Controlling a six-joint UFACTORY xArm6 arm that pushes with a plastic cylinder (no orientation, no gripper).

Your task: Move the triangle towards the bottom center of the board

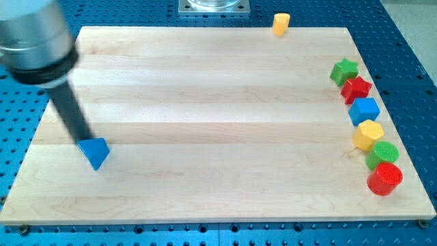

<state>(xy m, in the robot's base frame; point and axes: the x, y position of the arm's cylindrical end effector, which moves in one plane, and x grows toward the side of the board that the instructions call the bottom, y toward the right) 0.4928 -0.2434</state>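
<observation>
A blue triangle block lies on the wooden board near the view's left edge, below the middle. My tip touches or nearly touches the triangle's upper left side. The dark rod slants up to the view's top left, where the grey arm body is blurred.
Along the view's right edge stands a column of blocks: a green star, a red star, a blue cube, a yellow hexagon, a green cylinder and a red cylinder. A yellow cylinder sits at the top edge.
</observation>
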